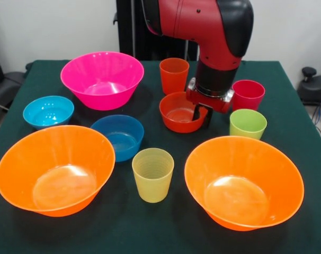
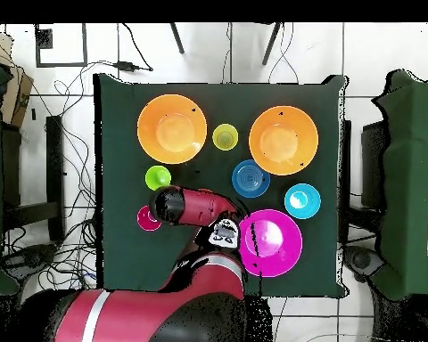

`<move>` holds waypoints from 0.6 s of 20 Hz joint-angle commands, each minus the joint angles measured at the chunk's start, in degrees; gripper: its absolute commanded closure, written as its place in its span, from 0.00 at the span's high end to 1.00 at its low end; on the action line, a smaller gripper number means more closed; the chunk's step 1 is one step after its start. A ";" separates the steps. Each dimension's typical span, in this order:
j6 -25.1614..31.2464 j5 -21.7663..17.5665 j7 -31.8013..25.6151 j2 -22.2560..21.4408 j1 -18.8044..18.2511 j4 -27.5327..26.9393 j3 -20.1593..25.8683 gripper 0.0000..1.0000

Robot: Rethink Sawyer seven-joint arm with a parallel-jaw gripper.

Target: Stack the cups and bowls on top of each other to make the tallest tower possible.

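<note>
Claw (image 1: pixel 203 114) at small red-orange bowl (image 1: pixel 179 112) — six bowls, four cups.

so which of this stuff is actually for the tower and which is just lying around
For the tower:
- pink bowl
- two orange bowls
- light blue bowl
- darker blue bowl
- red-orange bowl, with the gripper at its rim
- orange cup
- red-pink cup
- lime green cup
- pale yellow cup

Just lying about:
- cables on the floor
- nothing spare on the table
</note>
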 commanded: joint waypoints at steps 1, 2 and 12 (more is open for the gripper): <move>-0.20 -2.22 2.05 3.15 -1.72 -6.67 4.78 0.00; 0.12 -2.14 2.18 3.17 -1.73 -6.81 4.73 0.00; -0.14 -0.87 4.59 3.37 -0.57 -7.04 3.27 0.00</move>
